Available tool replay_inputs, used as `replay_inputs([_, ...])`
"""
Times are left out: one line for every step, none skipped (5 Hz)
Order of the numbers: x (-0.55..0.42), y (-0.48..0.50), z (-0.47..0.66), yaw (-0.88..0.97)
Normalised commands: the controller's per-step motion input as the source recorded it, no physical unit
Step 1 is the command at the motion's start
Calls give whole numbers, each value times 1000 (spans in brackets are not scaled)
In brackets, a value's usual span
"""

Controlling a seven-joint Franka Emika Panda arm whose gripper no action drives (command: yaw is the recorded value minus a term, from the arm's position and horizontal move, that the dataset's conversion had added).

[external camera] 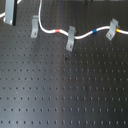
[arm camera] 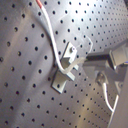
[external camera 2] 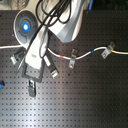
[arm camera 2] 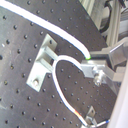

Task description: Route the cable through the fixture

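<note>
Up at 11 o'clock on the table (external camera: 65, 95), the fixture (external camera: 34, 27) stands nearly upright, and the cable (external camera: 50, 29) drops past it just beside its 3 o'clock edge before it runs on through the wider clip (external camera: 71, 39) and the slanted clip (external camera: 112, 30). The step in hand looks like the threading itself. In the second wrist view the hand (arm camera 2: 93, 62) appears clamped on the cable, with the white cord meeting its tips and a loose loop curling back until it touches the side of the fixture. From there the loop trails off toward the red band. The next move probably calls for carrying the pinched stretch sideways toward 9 o'clock, low over the table, so the cord slips under the paler top rather than riding over it. It should stay slack enough not to drag the cable out of the other two clips. Neither wrist view settles whether the loop is partly inside the bent strip or only leaning on it. In the second exterior view the arm (external camera 2: 65, 22) covers the fixture only partly. In the first exterior view the hand is cut off by the frame's edge, so the grip cannot be checked there.
</note>
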Motion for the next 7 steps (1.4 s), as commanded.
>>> replay_inputs([-199,314,279,0])
replay_inputs([50,446,109,306])
replay_inputs([166,452,42,414])
replay_inputs([157,379,61,454])
replay_inputs([-20,152,108,437])
replay_inputs([-228,214,197,183])
replay_inputs([-225,279,152,131])
